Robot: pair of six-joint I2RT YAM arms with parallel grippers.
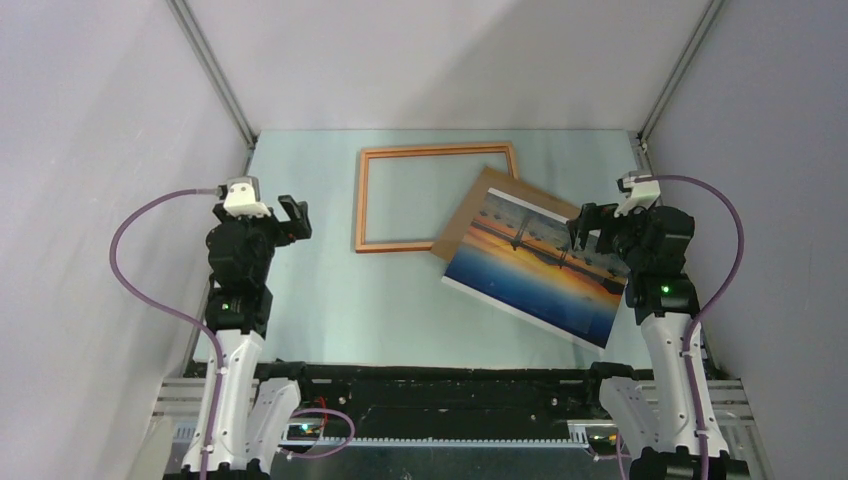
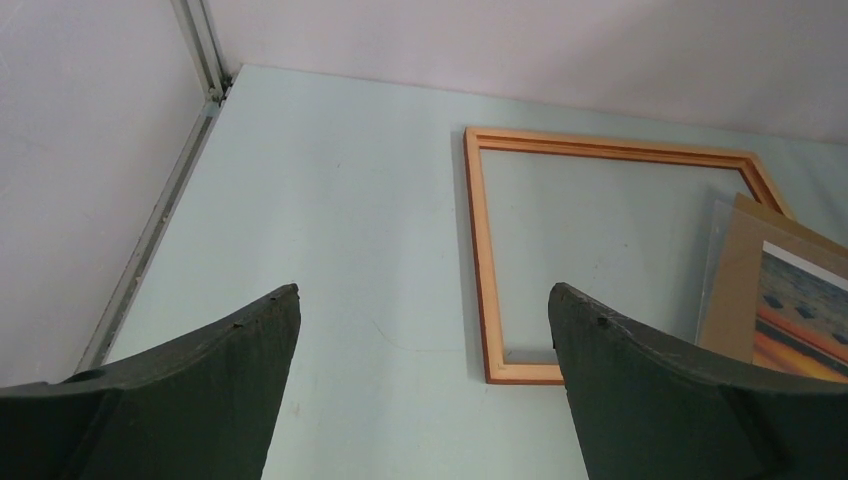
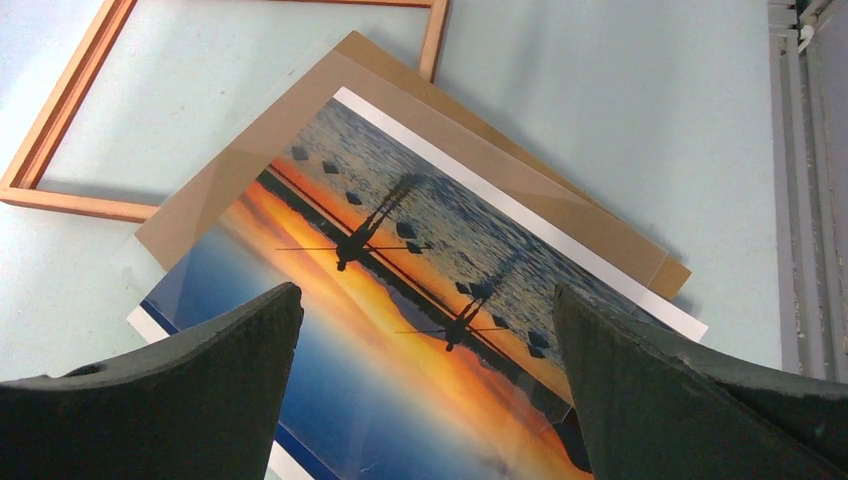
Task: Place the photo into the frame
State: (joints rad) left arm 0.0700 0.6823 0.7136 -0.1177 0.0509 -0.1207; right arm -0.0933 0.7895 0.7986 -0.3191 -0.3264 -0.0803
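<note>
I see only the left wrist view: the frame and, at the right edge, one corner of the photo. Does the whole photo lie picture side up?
Observer: Yes, the photo lies picture side up, askew to the frame.
Operator: Where is the right end effector?
Observer: The right end effector hovers over the photo's right part, open and empty.
Operator: Is the frame free to receive the photo?
Observer: Not fully: the brown backing board under the photo covers the frame's near right corner.
</note>
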